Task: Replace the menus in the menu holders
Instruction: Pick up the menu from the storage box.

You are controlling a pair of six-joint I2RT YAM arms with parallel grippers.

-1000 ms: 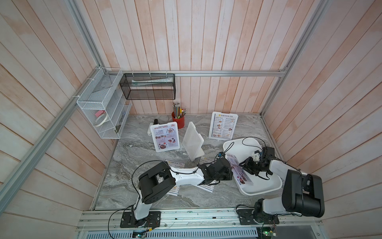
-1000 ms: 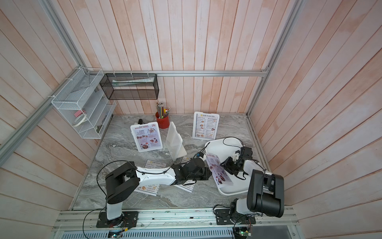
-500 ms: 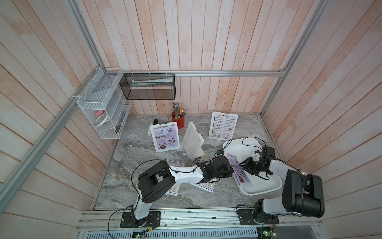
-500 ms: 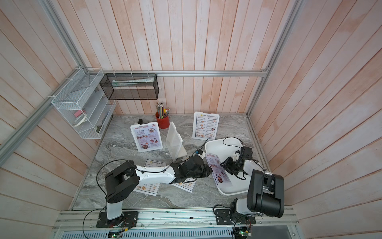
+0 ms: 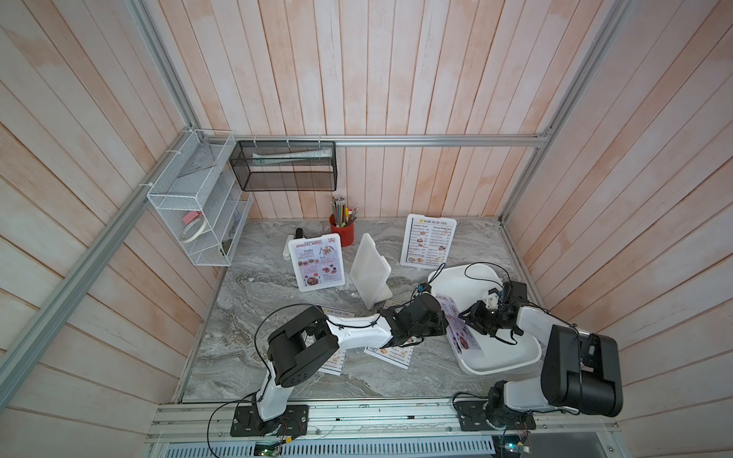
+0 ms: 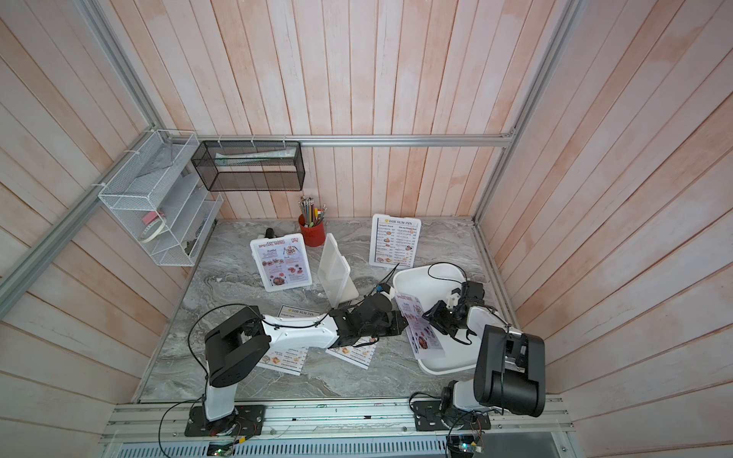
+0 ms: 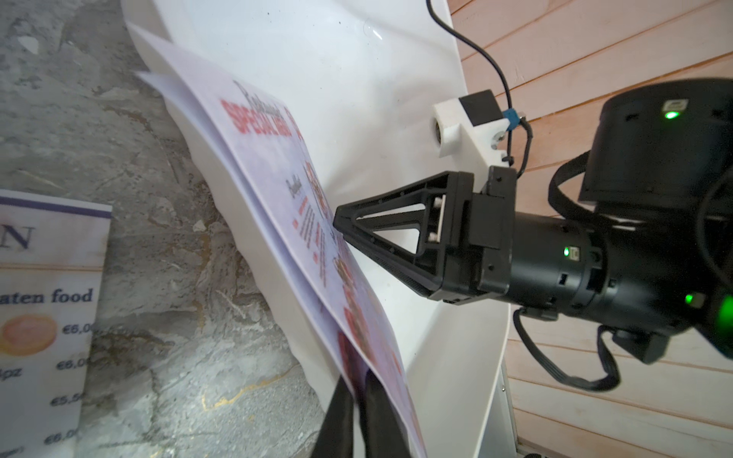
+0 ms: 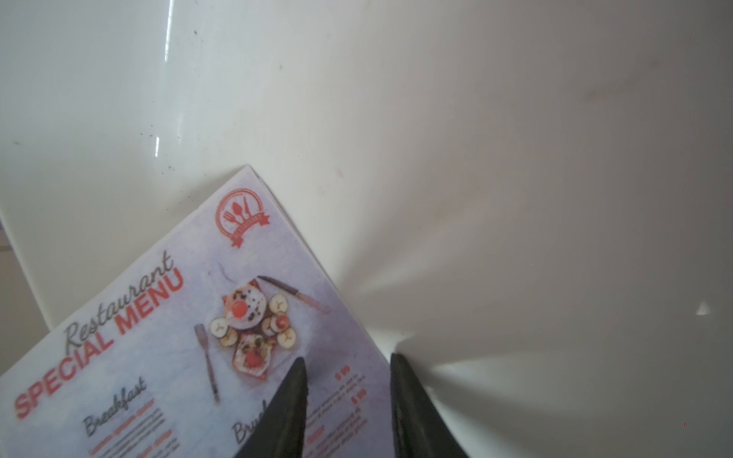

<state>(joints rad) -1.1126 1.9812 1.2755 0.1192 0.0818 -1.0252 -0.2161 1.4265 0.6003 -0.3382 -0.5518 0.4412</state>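
Left jaws, now nearer the tray (image 7: 357, 59), are clamping a special menu (image 7: 273, 170); right jaws are hovering half-open, empty; I am aiming to free one sheet.

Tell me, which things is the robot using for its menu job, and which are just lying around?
For the job: SPECIAL MENU sheets, DIM SUM INN sheets, menu holders, white tray.
Just lying about: red pencil cup, wire rack, mesh basket.

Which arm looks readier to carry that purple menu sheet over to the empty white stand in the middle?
Left. The left pincer is shut on the lilac menu sheet at its edge, and the empty holder stands on its side of the tray. The right pincer is open, gripping nothing.
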